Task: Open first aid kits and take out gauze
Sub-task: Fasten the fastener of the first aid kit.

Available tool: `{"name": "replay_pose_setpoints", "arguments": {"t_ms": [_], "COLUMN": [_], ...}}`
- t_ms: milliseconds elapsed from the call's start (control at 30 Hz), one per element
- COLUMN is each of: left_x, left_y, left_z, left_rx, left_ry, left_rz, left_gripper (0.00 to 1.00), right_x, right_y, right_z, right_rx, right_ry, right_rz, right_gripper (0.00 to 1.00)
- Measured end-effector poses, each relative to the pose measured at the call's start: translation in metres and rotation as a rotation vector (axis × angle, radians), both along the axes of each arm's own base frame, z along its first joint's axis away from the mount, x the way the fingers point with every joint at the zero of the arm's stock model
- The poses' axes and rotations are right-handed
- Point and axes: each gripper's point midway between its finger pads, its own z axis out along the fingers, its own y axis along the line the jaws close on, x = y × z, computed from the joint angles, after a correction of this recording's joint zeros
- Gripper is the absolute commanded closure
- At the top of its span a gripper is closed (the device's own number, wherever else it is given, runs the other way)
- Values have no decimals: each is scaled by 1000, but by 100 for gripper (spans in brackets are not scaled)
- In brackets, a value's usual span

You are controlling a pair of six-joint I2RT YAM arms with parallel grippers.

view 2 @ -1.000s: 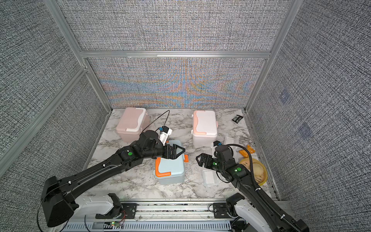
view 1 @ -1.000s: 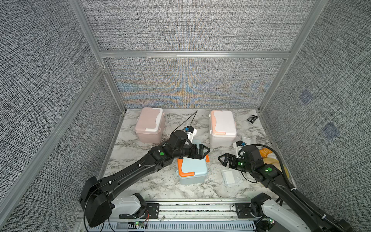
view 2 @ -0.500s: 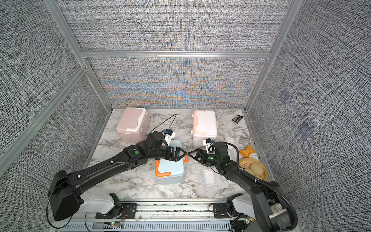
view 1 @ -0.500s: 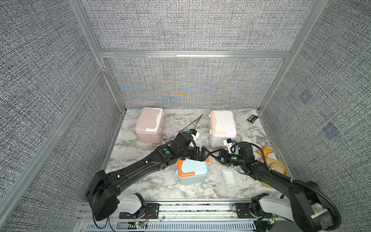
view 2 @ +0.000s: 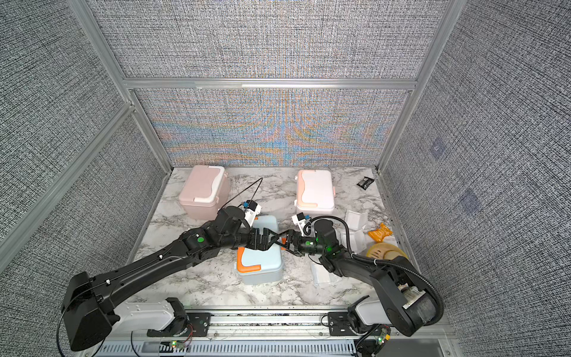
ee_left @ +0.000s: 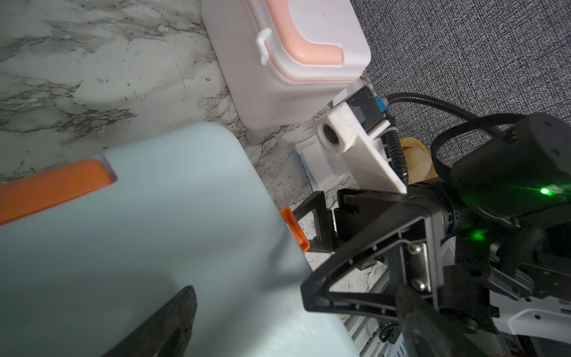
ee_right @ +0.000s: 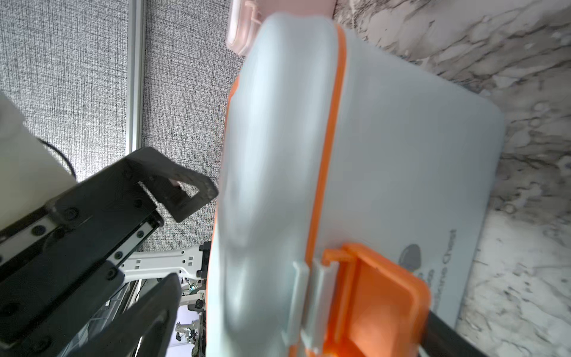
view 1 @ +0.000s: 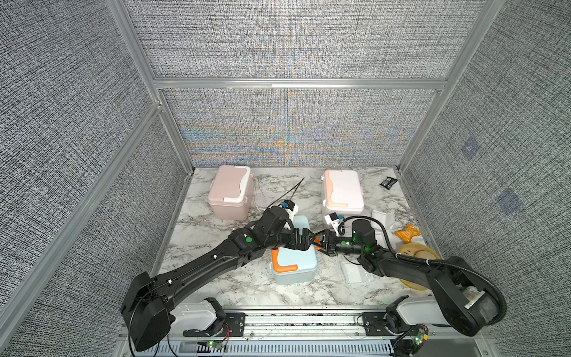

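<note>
Two grippers now meet at the light blue first aid kit (view 1: 293, 262), centre of a top view. A second ago the right gripper (view 1: 322, 244) hung well out toward the lower right. It has swung in sideways, jaws spread wide and empty, one finger (ee_left: 327, 219) just beside the kit's orange side latch (ee_left: 295, 228). The left gripper (view 1: 306, 240), also spread open, has dropped over the lid (touching or not, I cannot tell). So the lid is still shut, and unlatching looks to be the step in hand. The pink kit (view 1: 230, 194) and the white-and-peach kit (view 1: 341, 193) sit closed at upper centre. Wrapped gauze pads (view 1: 357, 272) lie on the marble table (view 1: 241, 287), lower right.
</note>
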Motion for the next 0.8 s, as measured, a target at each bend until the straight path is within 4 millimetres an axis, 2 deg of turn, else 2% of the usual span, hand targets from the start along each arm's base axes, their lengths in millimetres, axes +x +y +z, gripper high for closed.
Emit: {"name": "replay_pose_setpoints", "arguments": {"t_ms": [167,333,667,733,800], "left_x": [-2,-1,-4,-4,-4], "left_y": [0,-3,-3,-2,-2], "left_z": [-1,3,-2,-3,-4], "left_rx": [-8,-28,-26,-24,-24], "left_ry": [11,7,27,28,28], "left_rz": [-3,-5,-7,-6,-7], "left_gripper": [0,0,0,0,0], "right_x": [-4,-5,-5,-1,2], "right_y": [-5,-8,-12,-18,-26], "right_z": [18,22,14,8,-7], "right_rx": [-1,-27,-56,-62,-64], "right_ry": [-31,-27,0,9,47], "right_rz": [-23,-42,-48,-73,-106], "right_gripper": [1,1,1,2,3]}}
